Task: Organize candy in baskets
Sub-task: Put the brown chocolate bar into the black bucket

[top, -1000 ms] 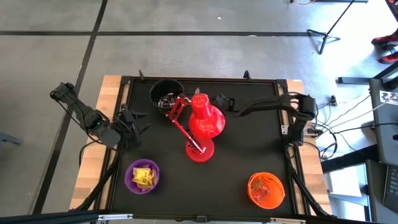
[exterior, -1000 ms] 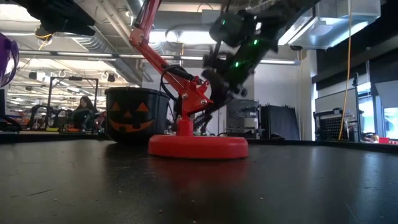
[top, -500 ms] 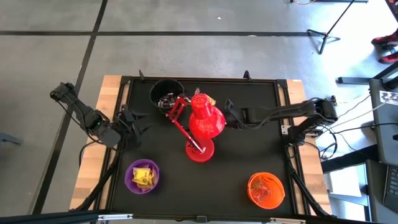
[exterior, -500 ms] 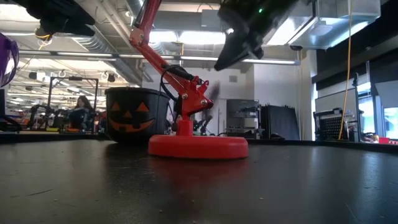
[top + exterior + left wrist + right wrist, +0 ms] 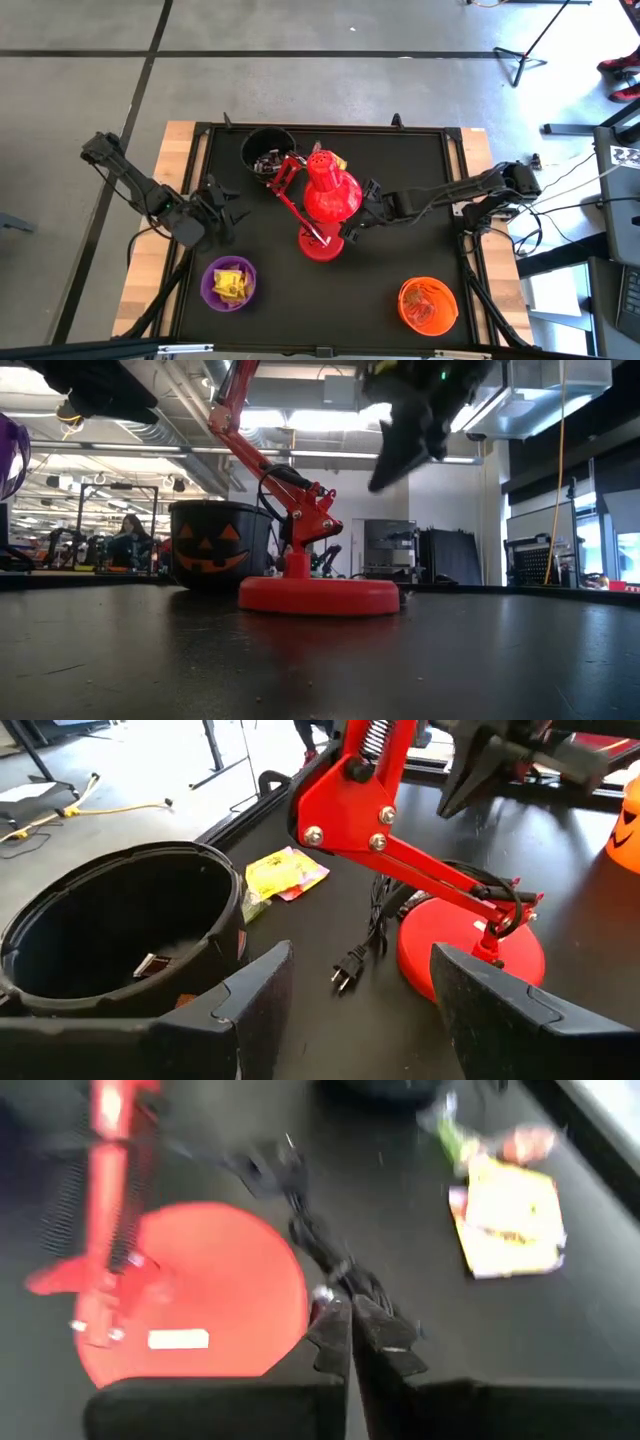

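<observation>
Three buckets stand around the one red lamp (image 5: 322,205): a black bucket (image 5: 266,150) just beyond it, a purple bucket (image 5: 229,283) and an orange bucket (image 5: 428,305) on the near side. One yellow candy (image 5: 285,873) lies loose on the table (image 5: 400,265) beside the lamp's cord; the candies inside the buckets are too small to count. Two arms reach in, each with one hand: the left hand (image 5: 222,205) and the right hand (image 5: 352,226) flank the lamp.

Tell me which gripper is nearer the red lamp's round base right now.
Right. The right gripper hangs just beside the lamp base, fingers nearly shut and empty. The left gripper sits open, farther off toward the table's left, between the black bucket and purple bucket.
</observation>
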